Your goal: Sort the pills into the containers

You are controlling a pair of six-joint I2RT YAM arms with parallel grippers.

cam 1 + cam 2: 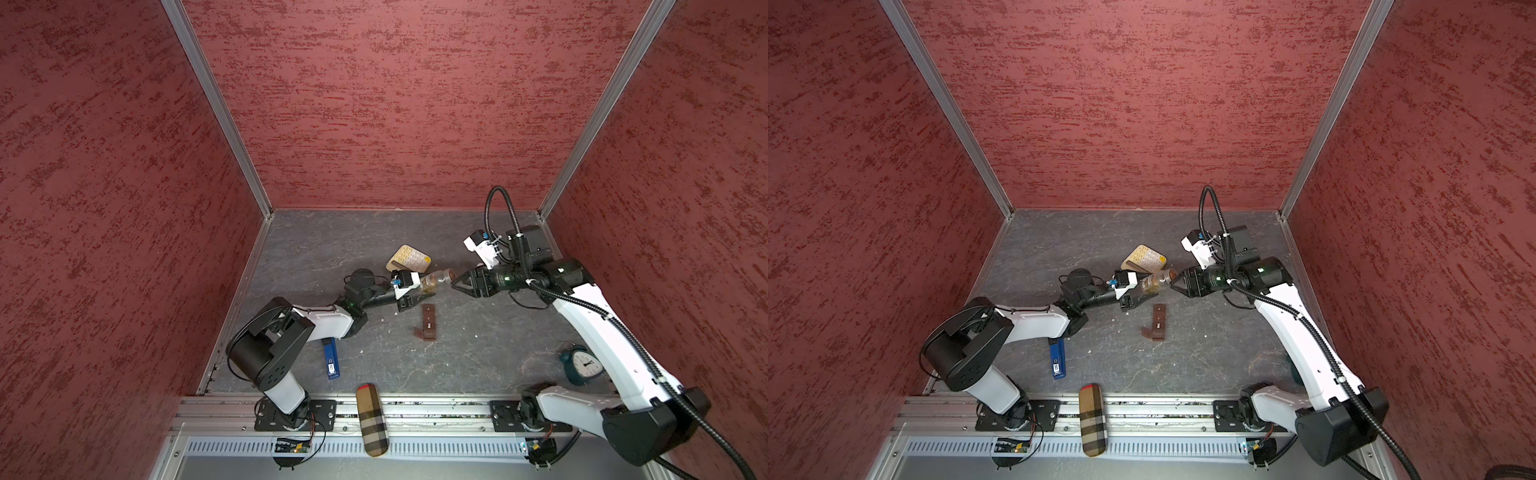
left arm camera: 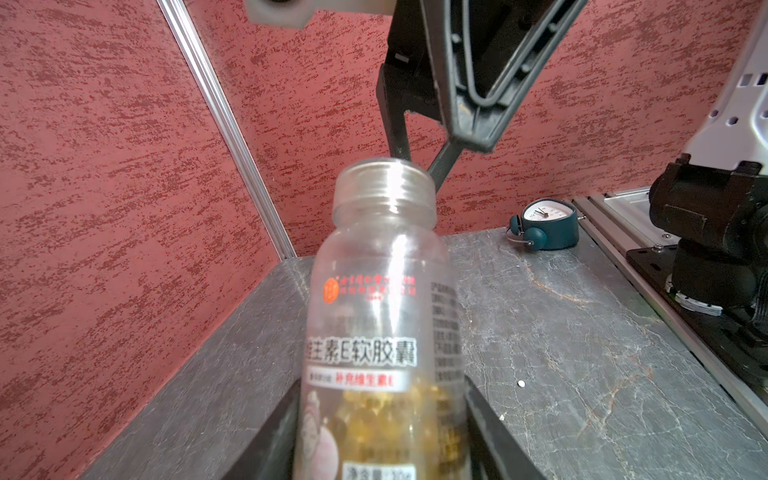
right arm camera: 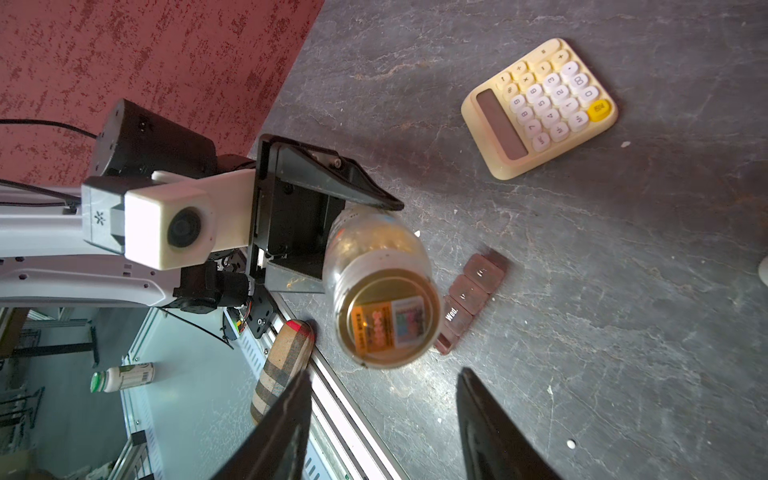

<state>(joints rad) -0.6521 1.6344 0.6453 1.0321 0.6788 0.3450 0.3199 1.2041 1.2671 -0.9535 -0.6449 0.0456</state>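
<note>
My left gripper [image 1: 426, 286] [image 2: 382, 399] is shut on a clear bottle [image 1: 435, 279] [image 1: 1154, 280] [image 2: 382, 291] with yellow capsules [image 2: 374, 415] inside, held level above the table. Its gold, stickered end [image 3: 386, 320] faces my right gripper [image 1: 453, 284] [image 1: 1171, 284] [image 3: 384, 374]. That gripper is open, with the bottle end just beyond its fingertips [image 3: 305, 386]. The containers [image 1: 428, 326] [image 1: 1158, 322] [image 3: 469, 299], a dark brown strip box, lie on the table below, one end lid raised. Tiny white pills [image 2: 520, 383] [image 3: 571, 444] lie loose on the table.
A cream calculator [image 1: 409, 259] [image 3: 540, 108] lies behind the bottle. A blue flat object [image 1: 331, 359] lies near the left arm, a plaid case [image 1: 372, 419] across the front rail, and a teal alarm clock [image 1: 582, 365] [image 2: 548, 226] at front right. Red walls enclose three sides.
</note>
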